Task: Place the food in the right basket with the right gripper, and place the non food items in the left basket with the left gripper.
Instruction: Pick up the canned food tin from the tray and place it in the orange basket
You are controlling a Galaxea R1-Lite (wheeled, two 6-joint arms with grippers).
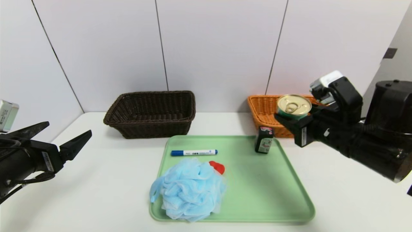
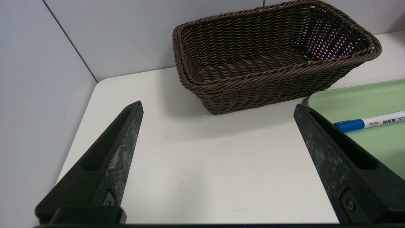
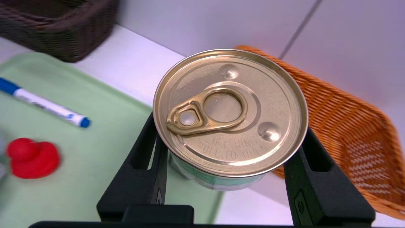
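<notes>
The right claw (image 1: 294,120) is clamped on the tin (image 1: 294,106), one finger on each side of the round wall, so the gold pull-ring lid faces up and the can rides level. It hangs in the air at the right of the scene, just in front of the near-left corner of the orange basket (image 1: 262,108), well above the white surface (image 1: 96,180). Being food, it belongs in that basket, and the height looks chosen to clear the flared wicker rim; the release is not yet done.

The other food item, the small black container (image 1: 264,139) with the pink-white label, stands upright at the far right corner of the green tray (image 1: 273,193), close to the orange basket, so it is a short reach for the same arm.

The non-food things lie on the tray's left half: the marker (image 1: 194,152) flat near the far edge, the blue pouf (image 1: 188,190) at the near left, and the red duck (image 1: 217,167) just behind the pouf, probably touching it, though the pouf hides the contact.

The left claw (image 1: 69,137) waits wide open and holding nothing, raised at the left of the scene, pointing toward the dark brown basket (image 1: 151,114) at the far left.
</notes>
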